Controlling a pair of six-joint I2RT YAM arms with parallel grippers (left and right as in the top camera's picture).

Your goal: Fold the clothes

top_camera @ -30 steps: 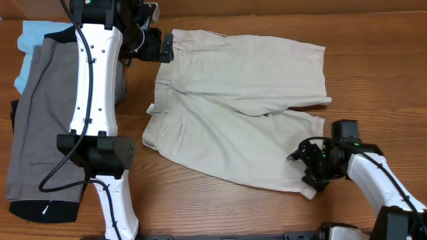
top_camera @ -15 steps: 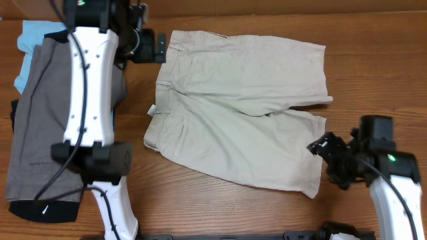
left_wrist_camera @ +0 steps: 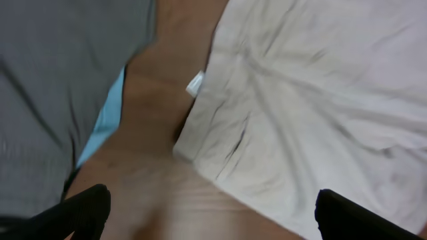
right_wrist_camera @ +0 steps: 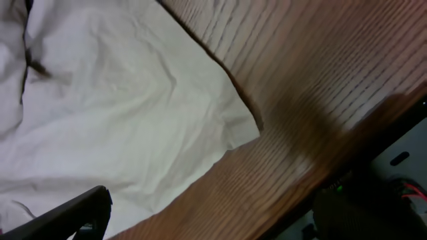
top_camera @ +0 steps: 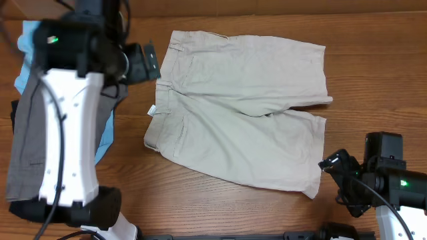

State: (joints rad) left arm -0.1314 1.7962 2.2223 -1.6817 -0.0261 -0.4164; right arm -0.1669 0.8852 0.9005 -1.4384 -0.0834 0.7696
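Note:
The clothes, one pair of light beige shorts [top_camera: 240, 113], lie spread flat on the wooden table, waistband to the left and both legs to the right. My left gripper [top_camera: 153, 61] hovers open just left of the waistband; in its wrist view the shorts [left_wrist_camera: 320, 100] and their white tag [left_wrist_camera: 195, 85] lie ahead, with nothing between the fingers [left_wrist_camera: 87, 210]. My right gripper [top_camera: 339, 183] stands open over bare wood to the right of the near leg's hem. Its wrist view shows that leg's corner [right_wrist_camera: 133, 113] lying loose on the table.
A pile of other garments lies at the left under my left arm: grey-brown shorts [top_camera: 27, 133], a light blue piece [top_camera: 27, 40] and a black one [top_camera: 27, 210]. The table's front edge [right_wrist_camera: 373, 153] runs close to my right gripper.
My right gripper has let go of the near leg's hem, opened and drawn back to the right and toward the front. My left gripper has pulled away left from the waistband corner.

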